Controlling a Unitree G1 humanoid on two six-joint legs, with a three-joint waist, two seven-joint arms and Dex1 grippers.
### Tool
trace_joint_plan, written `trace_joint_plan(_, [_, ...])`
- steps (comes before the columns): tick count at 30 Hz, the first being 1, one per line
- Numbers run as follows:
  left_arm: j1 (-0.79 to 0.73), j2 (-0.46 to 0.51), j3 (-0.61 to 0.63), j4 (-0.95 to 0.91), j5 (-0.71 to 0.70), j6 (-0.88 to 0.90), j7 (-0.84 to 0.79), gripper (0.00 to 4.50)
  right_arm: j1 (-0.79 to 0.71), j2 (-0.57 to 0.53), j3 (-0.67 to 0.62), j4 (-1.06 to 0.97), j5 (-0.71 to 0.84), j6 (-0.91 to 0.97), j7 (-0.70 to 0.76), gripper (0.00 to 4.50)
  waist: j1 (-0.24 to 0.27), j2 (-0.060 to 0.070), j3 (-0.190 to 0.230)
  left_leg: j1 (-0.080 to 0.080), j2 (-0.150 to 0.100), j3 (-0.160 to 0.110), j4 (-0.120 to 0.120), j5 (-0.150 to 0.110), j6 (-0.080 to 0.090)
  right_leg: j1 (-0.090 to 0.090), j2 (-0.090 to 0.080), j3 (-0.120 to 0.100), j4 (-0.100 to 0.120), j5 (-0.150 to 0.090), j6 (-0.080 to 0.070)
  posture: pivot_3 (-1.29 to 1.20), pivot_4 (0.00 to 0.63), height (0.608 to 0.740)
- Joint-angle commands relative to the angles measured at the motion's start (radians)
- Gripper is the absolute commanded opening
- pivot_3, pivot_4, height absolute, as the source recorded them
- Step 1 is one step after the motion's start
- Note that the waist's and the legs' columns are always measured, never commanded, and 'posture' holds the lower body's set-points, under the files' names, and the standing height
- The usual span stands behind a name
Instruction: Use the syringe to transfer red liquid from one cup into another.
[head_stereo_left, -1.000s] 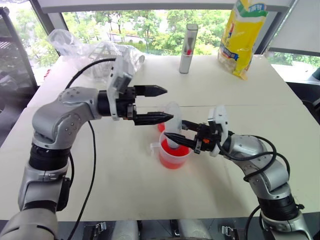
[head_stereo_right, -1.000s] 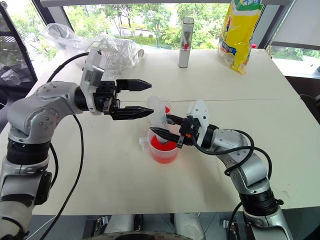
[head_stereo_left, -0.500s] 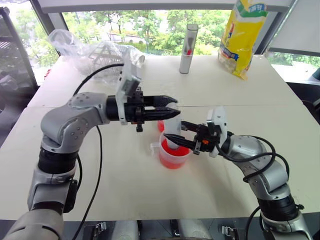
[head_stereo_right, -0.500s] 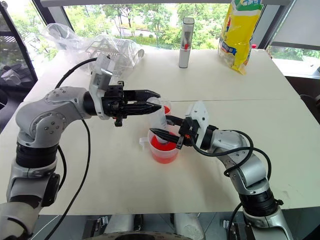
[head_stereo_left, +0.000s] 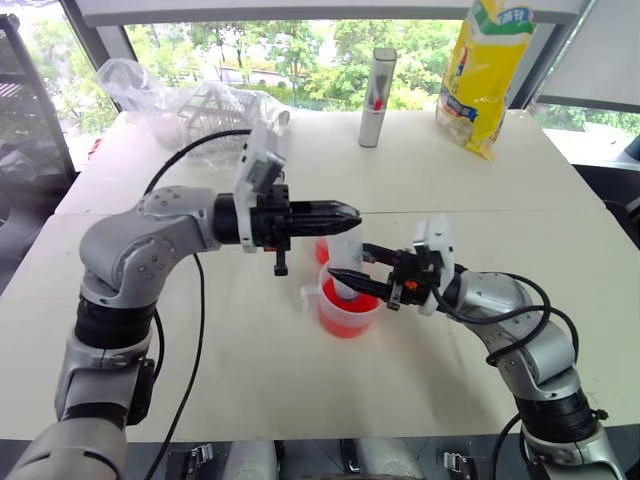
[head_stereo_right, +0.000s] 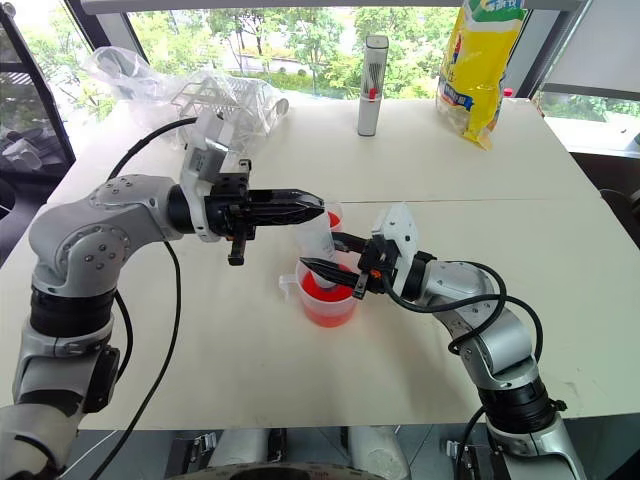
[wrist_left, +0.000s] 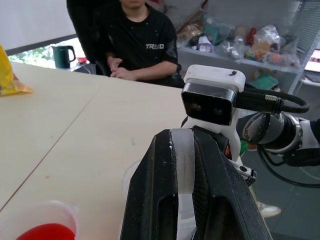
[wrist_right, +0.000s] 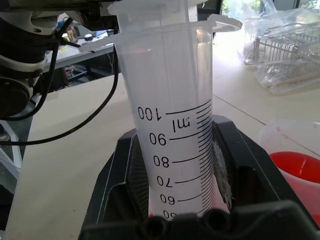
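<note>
The syringe (wrist_right: 175, 115) stands upright with its lower end in the larger handled cup (head_stereo_left: 348, 312), which holds red liquid (head_stereo_right: 325, 300). My right gripper (head_stereo_left: 351, 263) is shut on the clear barrel just above the cup's rim, reaching in from the right. From the left, my left gripper (head_stereo_left: 352, 213) comes in level and is shut on the white plunger (wrist_left: 183, 157) at the syringe's top. Just behind the syringe stands the smaller cup (head_stereo_right: 334, 216), also holding some red liquid. The syringe's tip is hidden inside the big cup.
A grey upright tube (head_stereo_left: 377, 96) and a yellow bag (head_stereo_left: 484, 70) stand at the table's far side. At the far left lies a clear plastic bag over a wire rack (head_stereo_left: 195, 105). A person (wrist_left: 137, 40) sits beyond the table's right side.
My left gripper was open to the left of the syringe; it moved right to the syringe's top and shut on the plunger. The right gripper and the cups stayed put.
</note>
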Motion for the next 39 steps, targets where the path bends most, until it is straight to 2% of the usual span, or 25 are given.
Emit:
trace_joint_plan(1, [-0.072, 0.011, 0.058, 0.025, -0.021, -0.019, -0.006, 0.06, 0.006, -0.017, -0.001, -0.032, 0.022, 0.018, 0.011, 1.37, 0.0, 0.0, 0.0, 0.0, 0.0, 0.0, 0.0, 0.0, 0.0, 0.0, 0.0, 0.0, 0.0, 0.0, 0.0, 0.0, 0.15, 0.74])
trace_joint_plan(15, [-0.14, 0.011, 0.084, 0.063, -0.03, -0.019, 0.009, 0.06, 0.025, -0.024, 0.018, -0.009, 0.048, 0.057, 0.021, 1.37, -0.001, 0.0, 0.0, 0.0, 0.0, 0.0, 0.0, 0.0, 0.0, 0.0, 0.0, 0.0, 0.0, 0.0, 0.0, 0.0, 0.15, 0.74])
trace_joint_plan(39, [-0.132, 0.011, 0.078, 0.055, -0.039, -0.01, 0.021, 0.06, 0.026, -0.032, 0.025, -0.007, 0.049, 0.052, 0.028, 1.37, -0.001, 0.0, 0.0, 0.0, 0.0, 0.0, 0.0, 0.0, 0.0, 0.0, 0.0, 0.0, 0.0, 0.0, 0.0, 0.0, 0.15, 0.74])
